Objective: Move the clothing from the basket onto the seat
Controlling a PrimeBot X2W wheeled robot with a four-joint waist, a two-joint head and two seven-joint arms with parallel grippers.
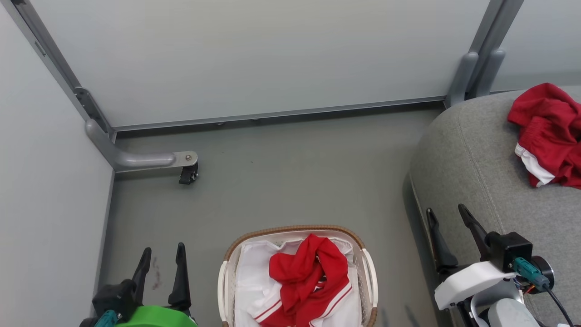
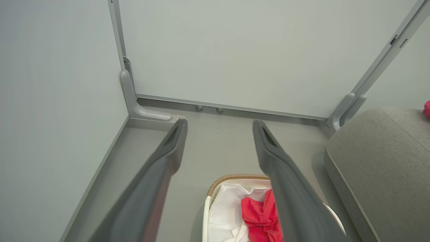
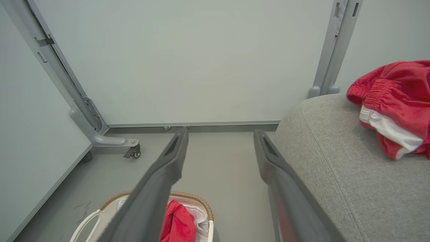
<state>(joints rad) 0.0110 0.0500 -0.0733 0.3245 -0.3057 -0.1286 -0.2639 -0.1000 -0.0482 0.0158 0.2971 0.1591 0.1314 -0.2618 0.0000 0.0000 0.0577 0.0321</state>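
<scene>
Head view: one oval white perforated plastic basket with a brown woven rim [image 1: 290, 229] sits at 6 o'clock. One crumpled red white-striped garment [image 1: 304, 272] is heaped inside it on one plain white sheet [image 1: 249, 281]. A second red garment with white trim [image 1: 549, 131] lies at 2 o'clock on the single large grey fabric seat [image 1: 476, 159]. The left gripper [image 1: 163, 248] at 7 o'clock and the right gripper [image 1: 445, 210] at 4 o'clock both gape wide, holding nothing. Likely hazards: a pinch could catch the sheet too, or trailing fabric could snag the rim and tip the basket.
</scene>
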